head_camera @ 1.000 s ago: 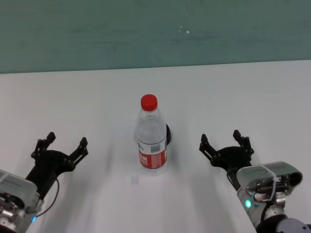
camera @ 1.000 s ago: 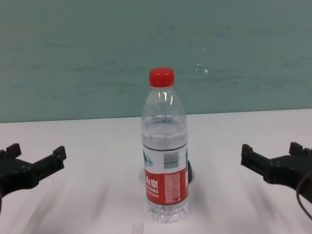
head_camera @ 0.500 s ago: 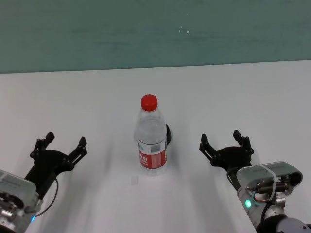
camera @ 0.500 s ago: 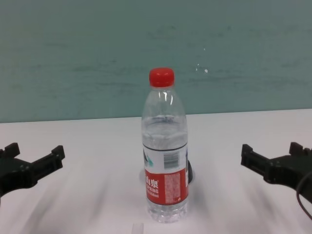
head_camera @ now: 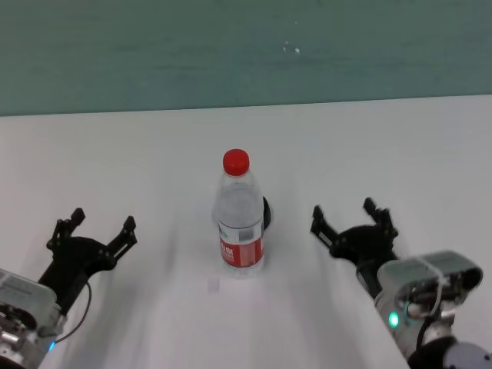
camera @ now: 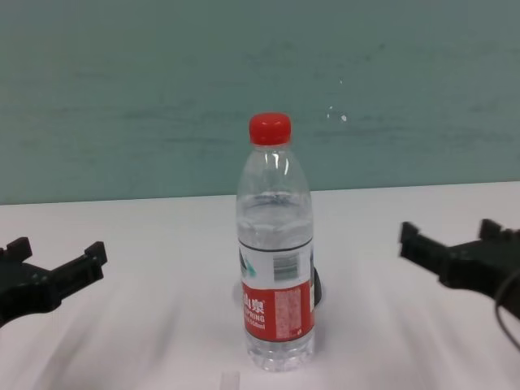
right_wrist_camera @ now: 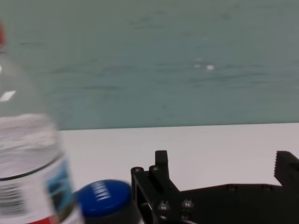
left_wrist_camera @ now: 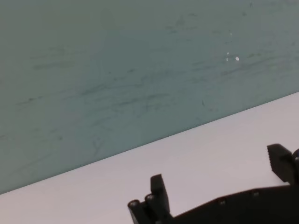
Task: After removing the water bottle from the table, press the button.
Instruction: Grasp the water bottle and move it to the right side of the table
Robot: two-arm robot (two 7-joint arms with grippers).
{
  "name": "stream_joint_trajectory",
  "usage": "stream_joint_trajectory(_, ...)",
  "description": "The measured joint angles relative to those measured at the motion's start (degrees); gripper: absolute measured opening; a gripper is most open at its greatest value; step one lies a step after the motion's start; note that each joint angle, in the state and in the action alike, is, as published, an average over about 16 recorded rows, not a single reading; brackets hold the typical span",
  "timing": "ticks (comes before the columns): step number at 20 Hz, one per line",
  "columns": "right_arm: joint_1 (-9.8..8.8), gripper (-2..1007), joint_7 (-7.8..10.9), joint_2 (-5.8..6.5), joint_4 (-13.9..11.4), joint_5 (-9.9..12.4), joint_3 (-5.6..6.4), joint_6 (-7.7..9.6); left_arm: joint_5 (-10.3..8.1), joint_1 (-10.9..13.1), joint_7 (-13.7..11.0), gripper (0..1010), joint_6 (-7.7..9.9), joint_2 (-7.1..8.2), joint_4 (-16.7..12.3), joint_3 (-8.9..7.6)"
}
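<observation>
My right gripper [head_camera: 354, 224], jaws spread and empty, should close on the upright water bottle [head_camera: 241, 215] mid-label, avoiding the button [right_wrist_camera: 103, 198] seemingly just behind it.

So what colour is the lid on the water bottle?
Red. The water bottle has a red cap, clearest in the chest view.

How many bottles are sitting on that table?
1. The water bottle stands upright near the middle of the table, between the open left gripper and open right gripper. The button sits right behind it, mostly hidden.
</observation>
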Motion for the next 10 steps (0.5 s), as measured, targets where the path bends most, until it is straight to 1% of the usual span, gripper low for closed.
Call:
stream_joint_trajectory(6, -1.68, 1002, 2.72, -0.6, -2.0, -0.3, -0.79, 1.23, -0.01, 0.0, 0.0, 1003, 0.0, 0.0, 0.0, -0.01)
stream_joint_trajectory(10, -2.92, 1002, 4.56, -0.77, -3.4, -0.6, -1.4, 2.33, -0.01, 0.0, 0.0, 1003, 0.0, 0.0, 0.0, -0.01)
